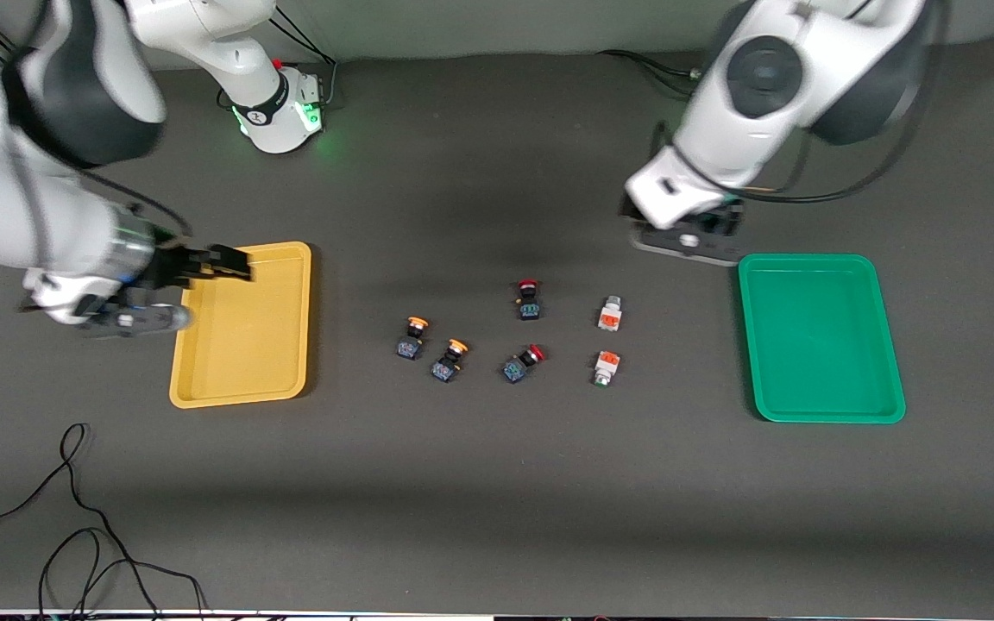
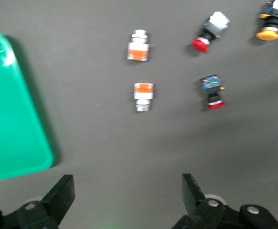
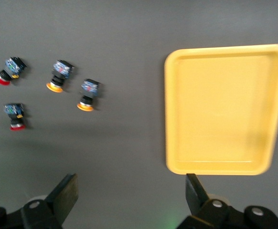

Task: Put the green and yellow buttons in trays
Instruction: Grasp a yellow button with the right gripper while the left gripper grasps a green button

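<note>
Buttons (image 1: 454,349) loose on table; left gripper (image 2: 127,198) open, fingertips in view.

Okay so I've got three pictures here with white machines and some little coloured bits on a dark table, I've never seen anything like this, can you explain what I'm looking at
These are two white robot arms at a dark table. The wide picture is taken from high up, facing them. The other two come from cameras on the arms' wrists, looking down past each arm's own pincer.

The right pincer hangs over the yellow tray. The left pincer hangs over the table beside the green tray. Both are open and hold nothing.

Six small push-buttons lie between the trays, none in a tray yet: two yellow buttons nearest the yellow tray, two red buttons in the middle, and two white buttons with orange blocks nearest the green tray.
</note>
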